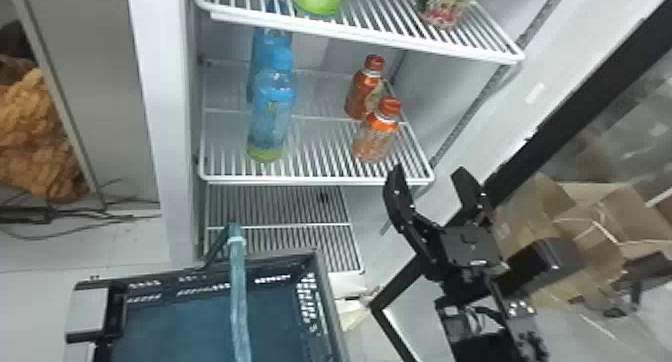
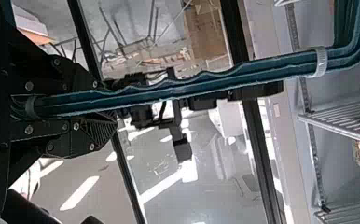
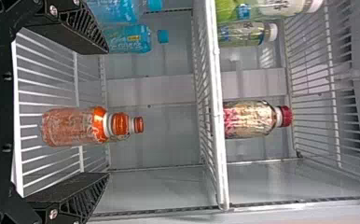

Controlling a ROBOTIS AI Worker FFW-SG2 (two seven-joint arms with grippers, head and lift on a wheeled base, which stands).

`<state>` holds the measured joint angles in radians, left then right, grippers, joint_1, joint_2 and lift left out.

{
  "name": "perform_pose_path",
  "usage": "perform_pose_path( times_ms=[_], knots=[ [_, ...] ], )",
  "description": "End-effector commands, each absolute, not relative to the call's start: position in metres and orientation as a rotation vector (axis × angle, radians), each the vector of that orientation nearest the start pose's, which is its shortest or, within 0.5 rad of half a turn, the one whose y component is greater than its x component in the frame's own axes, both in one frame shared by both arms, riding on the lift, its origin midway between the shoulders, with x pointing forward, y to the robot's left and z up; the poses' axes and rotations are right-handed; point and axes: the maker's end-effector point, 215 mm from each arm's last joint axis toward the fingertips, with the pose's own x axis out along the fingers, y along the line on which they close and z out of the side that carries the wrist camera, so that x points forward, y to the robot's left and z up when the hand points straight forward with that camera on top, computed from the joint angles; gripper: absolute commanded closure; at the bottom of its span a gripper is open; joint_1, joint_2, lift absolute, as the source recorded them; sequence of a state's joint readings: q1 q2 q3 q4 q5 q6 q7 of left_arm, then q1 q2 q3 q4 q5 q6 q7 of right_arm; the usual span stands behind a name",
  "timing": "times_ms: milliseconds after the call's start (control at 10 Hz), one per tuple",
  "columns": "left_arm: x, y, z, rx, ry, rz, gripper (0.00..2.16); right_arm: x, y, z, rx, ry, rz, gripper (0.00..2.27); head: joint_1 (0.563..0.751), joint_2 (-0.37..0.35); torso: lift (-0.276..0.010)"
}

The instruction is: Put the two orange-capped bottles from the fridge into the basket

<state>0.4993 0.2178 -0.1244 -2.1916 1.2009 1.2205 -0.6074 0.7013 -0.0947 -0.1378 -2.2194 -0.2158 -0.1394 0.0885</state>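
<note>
Two orange-capped bottles wait on one shelf [image 1: 320, 180] in the head view, upright and just beyond the right fingers [image 1: 397, 186]. The nearer bottle [image 1: 376, 138] is by the shelf's front edge, the farther bottle [image 1: 359, 96] behind it, so the front one is presumably the first pick. Those fingers are spread and empty, which leaves room for a bottle's body. The basket [image 1: 327, 306] sits lower and to their left, open side up, likely to keep the carry short. Both bottles have yet to go in.

From the left wrist, the left fingers [image 2: 71, 140] are clamped on the basket's handle [image 2: 187, 86], probably to steady it for loading while the other arm picks.

Seen from the right wrist, the nearer bottle lies ahead of the gap between the right fingers, touching neither, with the farther one lined up behind. That lineup suits a straight reach in. A red-capped bottle [image 3: 252, 119] stands on the shelf above; it isn't asked for, so the fingers should stay low.
</note>
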Motion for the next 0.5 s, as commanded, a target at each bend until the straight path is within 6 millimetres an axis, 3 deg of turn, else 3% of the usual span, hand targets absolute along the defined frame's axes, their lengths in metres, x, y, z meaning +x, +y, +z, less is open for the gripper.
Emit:
perform_pose_path(
  times_ms=[0,400],
  knots=[
    [0.173,-0.056,-0.297,-1.151,0.89,-1.382,1.19,0.409,-0.287,-0.285,0.006,-0.113,0.029,0.12,0.695,-0.35,-0.235],
    [0.174,-0.057,-0.294,-1.156,0.886,-1.387,1.19,0.469,-0.282,-0.327,-0.024,-0.091,0.052,0.11,0.695,-0.35,-0.235]
  ],
)
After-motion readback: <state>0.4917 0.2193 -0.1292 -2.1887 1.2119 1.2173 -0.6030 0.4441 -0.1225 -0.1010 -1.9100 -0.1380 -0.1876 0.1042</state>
